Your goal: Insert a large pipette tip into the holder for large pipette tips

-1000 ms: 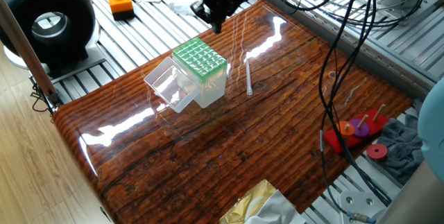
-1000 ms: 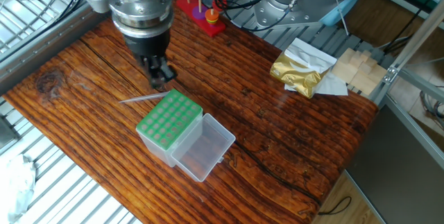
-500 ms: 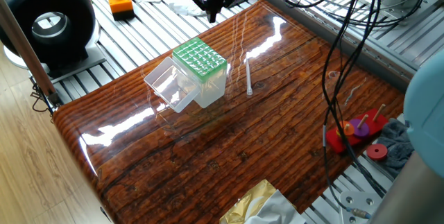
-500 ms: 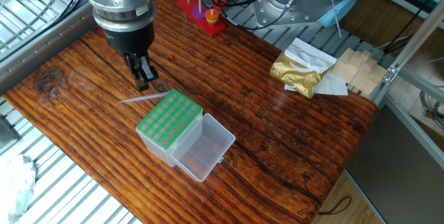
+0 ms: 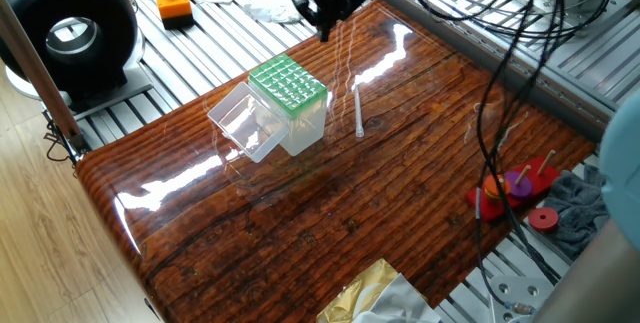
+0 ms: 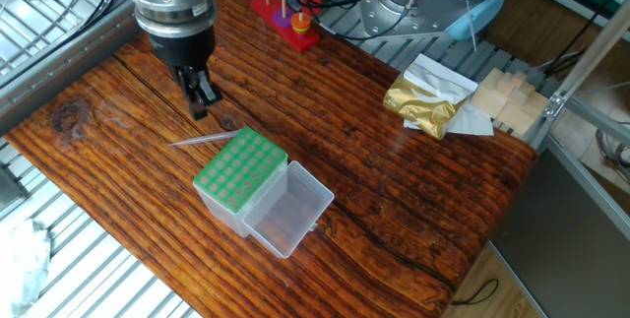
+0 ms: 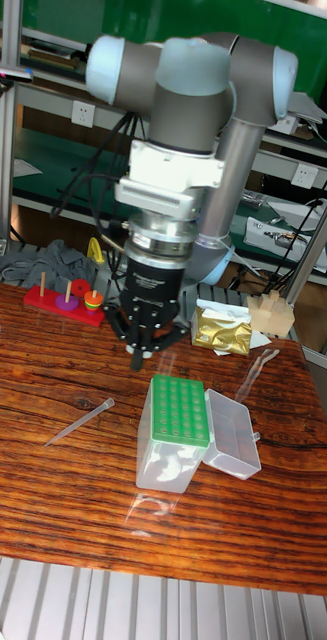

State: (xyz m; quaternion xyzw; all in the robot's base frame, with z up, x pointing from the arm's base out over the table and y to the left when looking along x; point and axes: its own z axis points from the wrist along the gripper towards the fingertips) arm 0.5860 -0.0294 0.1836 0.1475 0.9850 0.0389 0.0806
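1. On the desk, large pipette tip lies flat just beside the holder, off its green-grid side.
2. Tool hovers above, fingers clenched, empty.
3. Tip sits below the tool, toward the holder; its long axis runs at a slant to the holder's edges.

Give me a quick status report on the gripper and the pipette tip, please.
Gripper shut, empty, above the table. Large pipette tip lying flat beside the holder. Holder lid open, nothing in the way.
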